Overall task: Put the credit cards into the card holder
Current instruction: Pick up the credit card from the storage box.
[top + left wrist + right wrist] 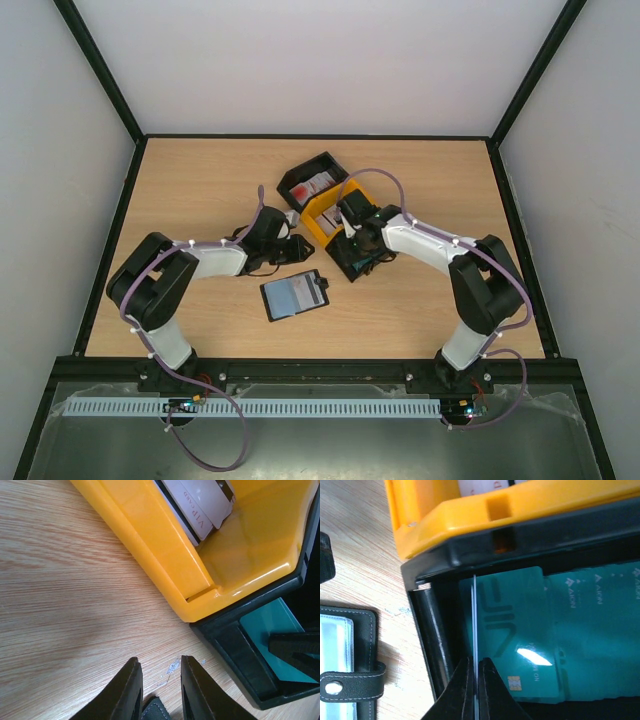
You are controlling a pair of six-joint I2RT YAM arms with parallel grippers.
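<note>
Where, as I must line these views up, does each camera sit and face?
Top external: above and behind, looking down on the table; left arm and right arm show.
Left wrist: low over the wood, facing the yellow tray; left gripper at the bottom, open.
Right wrist: looking into the black tray; right gripper shut on a card.
Shared: right wrist and top both show the card holder.
</note>
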